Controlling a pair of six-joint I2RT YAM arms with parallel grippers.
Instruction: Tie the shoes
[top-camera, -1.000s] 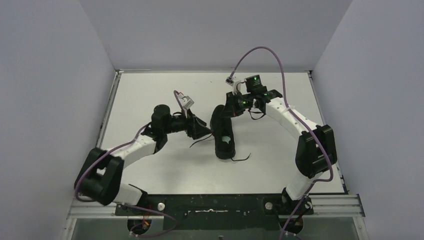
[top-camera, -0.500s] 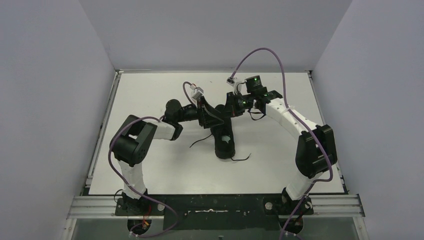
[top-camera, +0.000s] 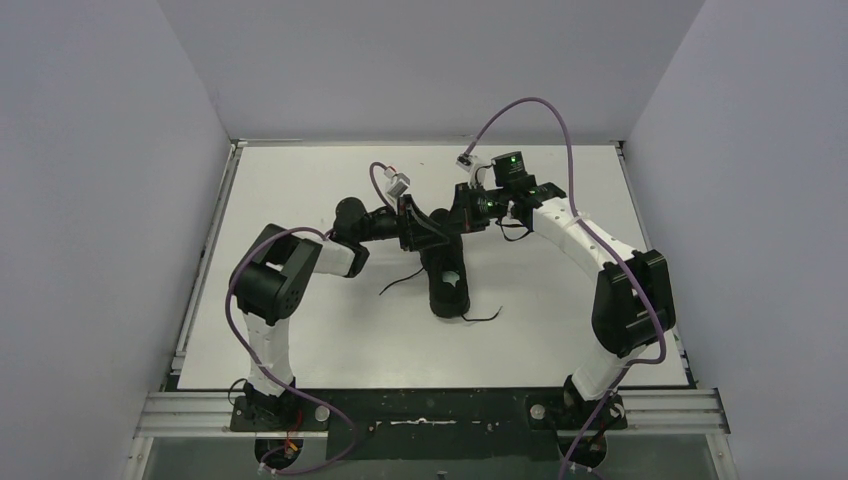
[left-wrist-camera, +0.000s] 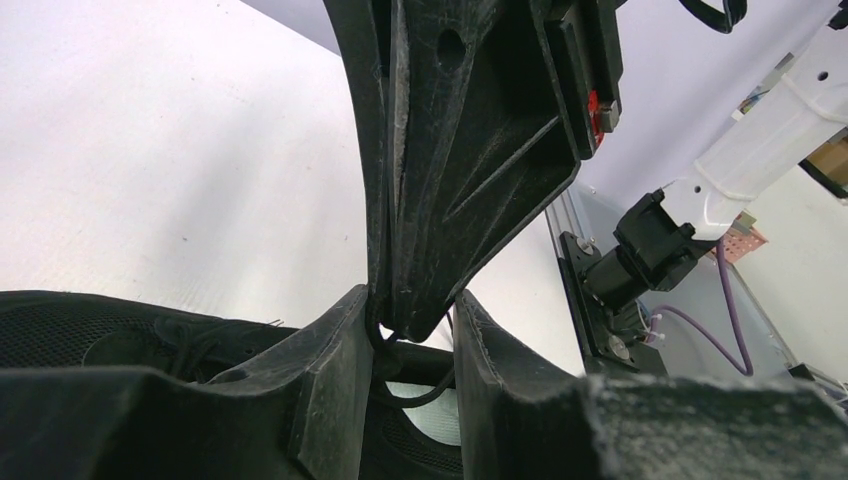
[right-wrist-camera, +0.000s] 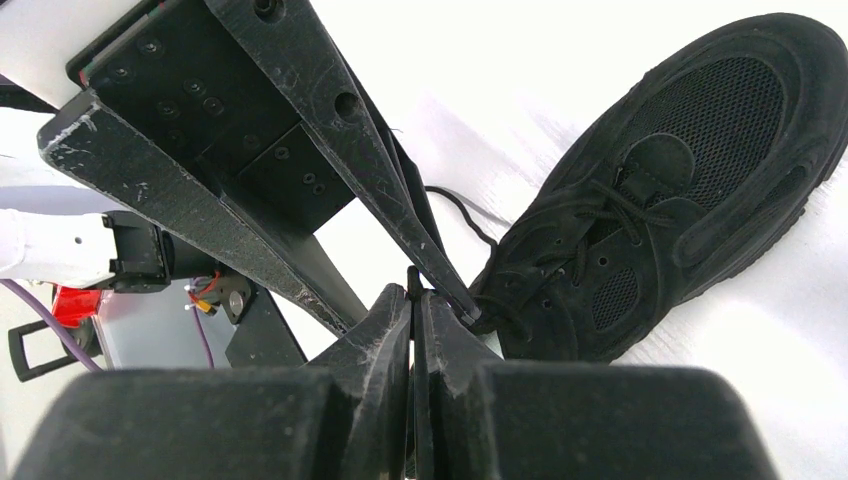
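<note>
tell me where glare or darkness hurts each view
Top external: even light, sharp, but the black mesh sneaker loses detail. Left wrist: the white tabletop is washed out, the left end effector near silhouette. Right wrist: tabletop glare too, sneaker mesh crisp, right end effector dark in the foreground.

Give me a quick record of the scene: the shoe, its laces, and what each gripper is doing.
shoe: black sneaker, flat on white table, untied
lace ends: one trailing left of shoe, one right of heel
left gripper: open, fingers either side of right gripper's tip
right gripper: shut on lace strand over the shoe
</note>
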